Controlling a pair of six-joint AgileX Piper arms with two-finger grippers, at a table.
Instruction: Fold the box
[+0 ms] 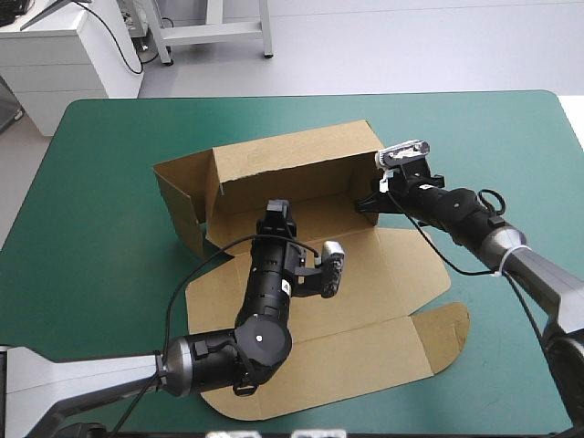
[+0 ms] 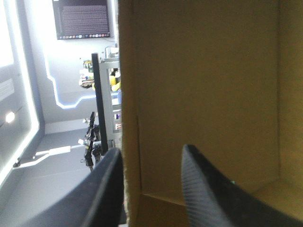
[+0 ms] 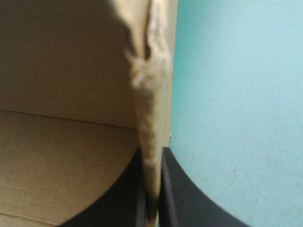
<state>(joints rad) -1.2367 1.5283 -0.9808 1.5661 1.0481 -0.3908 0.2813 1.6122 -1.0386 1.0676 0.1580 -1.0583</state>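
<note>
Brown cardboard box mid teal-green worktop, lid panels flat on the near side, back and left walls raised. Left hand in the tray, spread apart, a raised wall beyond its fingers. Right hand pinched on the right end wall's near edge.

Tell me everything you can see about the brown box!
The box is one cut sheet of plain brown board, half built. Its far wall and left wall stand up. The lid, with rounded tabs, lies flat on the teal-green table, nearer the robot. The right gripper pinches the right end wall, whose edge looks frayed. The left gripper is open, its fingers in the air in front of a raised wall.
</note>
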